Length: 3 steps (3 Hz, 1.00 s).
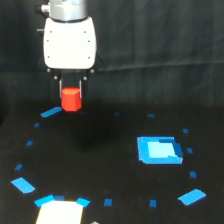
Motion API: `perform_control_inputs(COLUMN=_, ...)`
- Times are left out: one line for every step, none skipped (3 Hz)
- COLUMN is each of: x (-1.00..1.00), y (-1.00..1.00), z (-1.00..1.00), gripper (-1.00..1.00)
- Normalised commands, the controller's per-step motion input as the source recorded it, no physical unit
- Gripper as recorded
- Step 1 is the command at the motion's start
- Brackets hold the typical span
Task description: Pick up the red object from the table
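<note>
- Exterior view was taken up mostly by the table (100,150), a flat black surface dotted with small blue tape marks; its far edge could not be separated from the dark backdrop.
- The arm's white housing (69,42) was seen at upper left, with its grey top cut off by the frame's upper edge.
- A flat blue rectangle (159,150) lay on the table toward the exterior view's right, well apart from the arm.
- A bright white patch (59,212) edged in blue was cut off by the bottom edge; what it was could not be made out.
- The gripper (71,92) hung below the housing, its thin dark fingers clamped on the red object (71,99).
- The red object was held between the fingers, its lower part showing below them; whether it was clear of the table could not be told for certain.
- No writing or brand mark could be read anywhere.
</note>
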Motion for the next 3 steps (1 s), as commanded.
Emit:
perform_control_inputs(x=-0.07, y=-0.09, z=-0.36, gripper=-1.0)
perform_control_inputs(x=-0.43, y=-0.2, z=-0.47, gripper=-1.0)
perform_control_inputs(x=0.07, y=0.17, z=-0.3, gripper=-0.87)
